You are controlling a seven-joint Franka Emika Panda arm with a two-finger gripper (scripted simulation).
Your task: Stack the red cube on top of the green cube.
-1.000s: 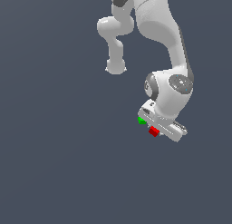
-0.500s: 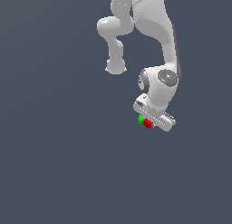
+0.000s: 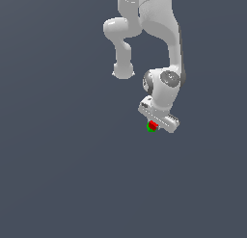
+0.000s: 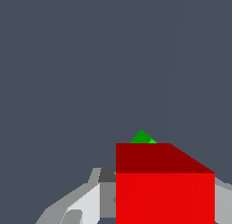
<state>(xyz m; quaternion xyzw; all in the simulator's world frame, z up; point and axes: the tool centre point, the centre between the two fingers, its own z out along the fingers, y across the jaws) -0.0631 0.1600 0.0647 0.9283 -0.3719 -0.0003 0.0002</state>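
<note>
Broadly, the grey tabletop fills both views and carries nothing but the two cubes. Over it the white arm bends down to its wrist, with the gripper pointing straight down near the middle of the exterior view, presumably so that a cube can be lowered square onto another. The red cube looms large in the wrist view, sitting right at the fingers; it appears to be clamped between them, though only one grey finger shows clearly beside it. In the exterior view it is a small red patch just under the hand. The green cube is smallest to the eye: a mere corner peeking from behind the red one in the wrist view, and a thin green rim around it in the exterior view. That overlap suggests the red cube is nearly lined up above the green one; whether they touch cannot be told.
</note>
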